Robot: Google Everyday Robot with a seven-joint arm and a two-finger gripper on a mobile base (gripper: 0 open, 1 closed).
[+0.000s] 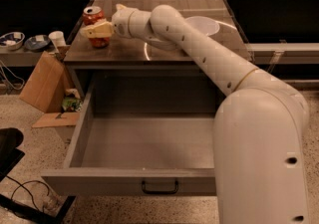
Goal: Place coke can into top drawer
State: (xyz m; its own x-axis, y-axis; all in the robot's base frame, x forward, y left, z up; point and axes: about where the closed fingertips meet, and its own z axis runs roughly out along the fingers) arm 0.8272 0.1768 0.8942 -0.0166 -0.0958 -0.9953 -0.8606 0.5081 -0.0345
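The coke can [93, 18], red with a silver top, stands upright at the left front of the cabinet top [199, 54]. My gripper [91, 30] reaches in from the right at the can's mid-height and overlaps its front. The can is still standing on the cabinet top. The top drawer [129, 182] is pulled wide open below, a deep grey box with a small black handle [159, 187] on its front panel. Nothing lies inside it.
A white bowl [203, 25] sits on the cabinet top behind my arm. A cardboard box [42, 83] leans on the floor to the left of the drawer. A low shelf at the left holds small bowls [12, 40] and a cup [56, 39].
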